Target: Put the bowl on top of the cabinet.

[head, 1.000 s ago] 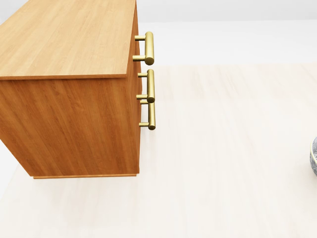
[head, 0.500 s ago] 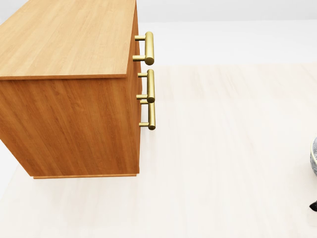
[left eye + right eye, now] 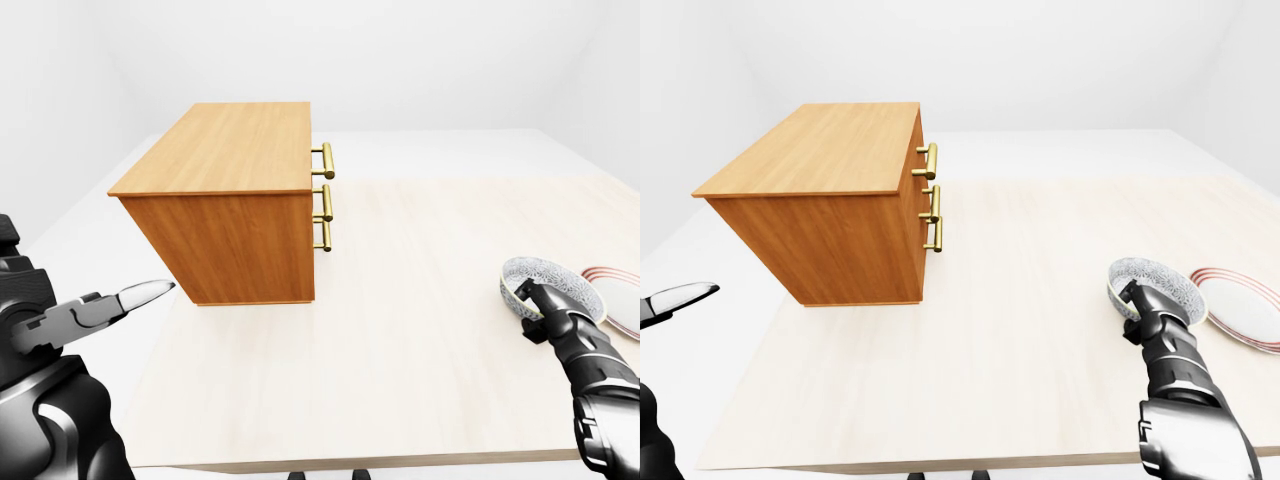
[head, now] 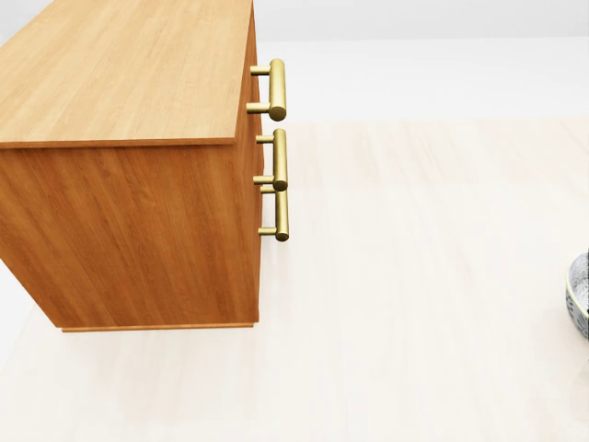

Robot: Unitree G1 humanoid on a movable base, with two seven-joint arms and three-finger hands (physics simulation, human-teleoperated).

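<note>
A grey patterned bowl (image 3: 556, 281) sits at the right of the pale table, and only its edge (image 4: 579, 296) shows in the head view. My right hand (image 3: 529, 297) grips the bowl's near left rim, fingers hooked over it. The wooden cabinet (image 3: 232, 152) stands at the table's upper left with its flat top bare. Its brass handles (image 3: 325, 190) face right. At the left edge of the left-eye view my left hand (image 3: 122, 302) hovers open, fingers stretched out, below and left of the cabinet and holding nothing.
Just right of the bowl lies a white plate with a red rim (image 3: 1246, 306). The pale wooden table (image 3: 400, 350) stretches wide between cabinet and bowl. Its near edge runs along the bottom of both eye views.
In the head view the bowl has come further in from the right edge. The dark fingertip that showed at the lower right half a second ago is gone. The cabinet has not moved.
</note>
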